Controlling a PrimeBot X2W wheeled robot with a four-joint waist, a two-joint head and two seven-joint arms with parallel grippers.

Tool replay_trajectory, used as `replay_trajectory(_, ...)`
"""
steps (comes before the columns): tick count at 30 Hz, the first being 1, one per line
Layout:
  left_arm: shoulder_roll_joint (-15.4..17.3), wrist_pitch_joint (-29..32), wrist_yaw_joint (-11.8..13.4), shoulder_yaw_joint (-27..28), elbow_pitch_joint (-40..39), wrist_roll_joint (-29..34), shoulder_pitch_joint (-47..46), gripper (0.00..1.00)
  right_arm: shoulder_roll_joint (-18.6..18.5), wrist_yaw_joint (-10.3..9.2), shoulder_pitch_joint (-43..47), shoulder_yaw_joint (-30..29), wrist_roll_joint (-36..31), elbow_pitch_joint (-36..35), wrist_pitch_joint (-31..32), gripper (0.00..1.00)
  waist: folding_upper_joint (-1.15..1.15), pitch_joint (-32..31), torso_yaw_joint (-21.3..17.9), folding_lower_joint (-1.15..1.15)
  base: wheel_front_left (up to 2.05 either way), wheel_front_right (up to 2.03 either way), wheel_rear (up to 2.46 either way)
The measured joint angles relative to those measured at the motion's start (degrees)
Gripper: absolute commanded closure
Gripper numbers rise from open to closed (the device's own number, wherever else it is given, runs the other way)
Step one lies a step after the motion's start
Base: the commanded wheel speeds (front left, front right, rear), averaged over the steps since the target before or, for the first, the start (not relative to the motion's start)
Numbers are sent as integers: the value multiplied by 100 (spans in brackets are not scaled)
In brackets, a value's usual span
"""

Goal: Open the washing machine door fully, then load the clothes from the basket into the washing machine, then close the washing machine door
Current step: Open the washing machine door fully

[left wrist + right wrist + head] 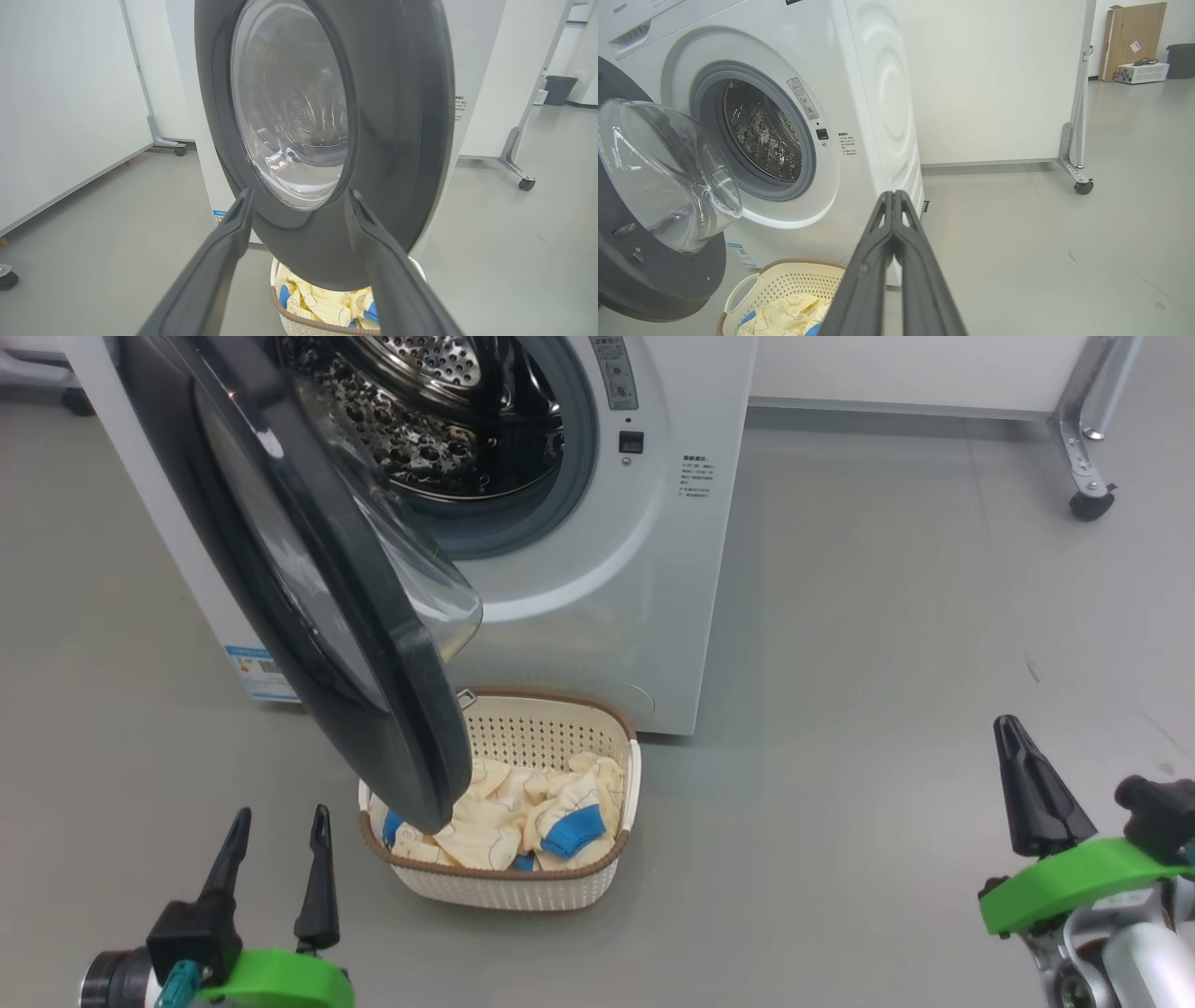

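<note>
The white washing machine [597, 579] stands ahead, its steel drum [439, 411] exposed. The washing machine door [308, 579], black-rimmed with a clear glass bowl, stands swung out about halfway over the basket [523, 887]. Cream-yellow clothes [513, 817] with blue cuffs lie in the basket on the floor in front of the machine. My left gripper [277, 817] is open at the lower left, short of the door's outer face [397, 116], holding nothing. My right gripper [1008, 726] is shut and empty at the lower right, well to the right of the basket [784, 284].
Grey floor [887, 663] spreads wide to the right of the machine. A white partition on a castor leg [1088, 476] stands at the back right. Another partition castor [180, 150] sits left of the machine. A cardboard box [1129, 37] and a dark bin [1181, 58] are far off.
</note>
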Motion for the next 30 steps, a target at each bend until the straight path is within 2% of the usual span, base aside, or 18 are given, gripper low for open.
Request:
replay_trajectory(1,-1,0,-19,0,-19,0,49,0,68,0,51,-86,-85,-14,0,0,0,-15,-25,0,0,0,0)
replay_trajectory(5,-35,0,-63,2,-86,0,185,0,305,0,243,-341,-297,-21,-1,0,0,-42,-103,0,0,0,0)
replay_trajectory(10,-87,0,-66,-8,-96,4,195,0,431,0,357,-457,-458,-25,0,0,0,-55,-190,0,0,0,0)
replay_trajectory(30,-110,1,-96,166,-123,-15,192,0,456,0,358,-598,-573,-60,-1,0,0,-43,-265,1,0,0,0)
